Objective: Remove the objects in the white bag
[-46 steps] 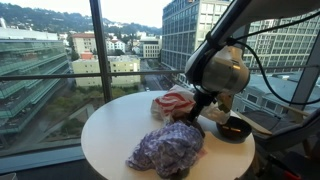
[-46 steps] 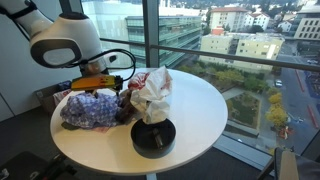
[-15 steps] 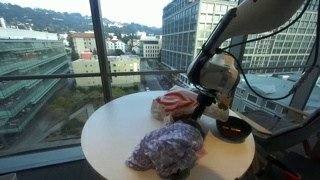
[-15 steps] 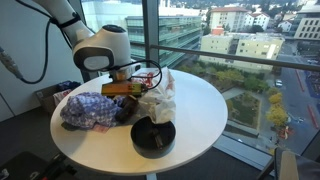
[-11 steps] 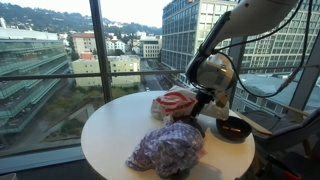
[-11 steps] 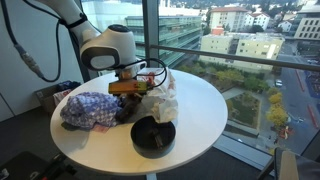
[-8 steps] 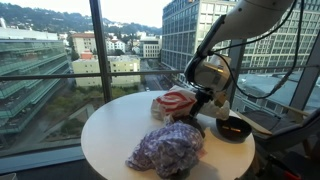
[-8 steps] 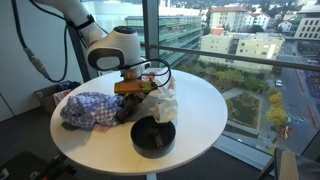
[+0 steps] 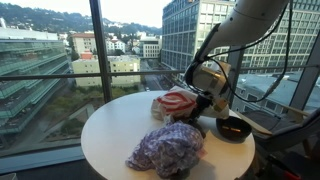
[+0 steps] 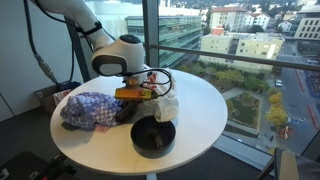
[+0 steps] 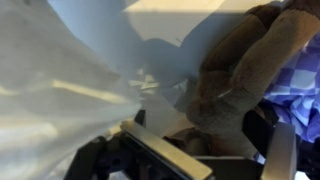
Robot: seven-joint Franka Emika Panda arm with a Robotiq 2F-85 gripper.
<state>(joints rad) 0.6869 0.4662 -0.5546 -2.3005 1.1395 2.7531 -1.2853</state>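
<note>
Jaws spread wide with nothing pinched between them: so the gripper (image 11: 215,150) shows in the wrist view, its two dark fingers (image 11: 158,160) coming in from the lower edge. That picture is blurred. Just past the fingers lies the dark oblong item (image 11: 235,70), brownish and rounded; whether a finger touches it I cannot tell. The white bag (image 11: 60,90) fills the left half as pale, wrinkled plastic, and a strip of the purple-and-white cloth (image 11: 303,95) shows at the right edge, just beside the dark oblong item. In an exterior view the gripper (image 9: 205,103) hangs low over the far side of the round white table (image 9: 110,130), at the right-hand edge of the white bag (image 9: 173,102), whose red markings face the camera; the jaws are too small to read here. The purple-and-white cloth (image 9: 166,150) lies bunched in a heap on the near side, outside the bag and just in front of it. A black bowl (image 9: 235,137) with something orange inside stands near the table's right edge, close to the gripper but apart from it. In an exterior view the gripper (image 10: 140,97) sits low between the purple-and-white cloth (image 10: 88,108) and the white bag (image 10: 162,100), over the dark oblong item (image 10: 125,113), which lies against the cloth. The black bowl (image 10: 153,150) stands at the near edge of the table (image 10: 205,110), just in front of the bag. The arm (image 10: 75,20) rises up and leftward out of the picture.
</note>
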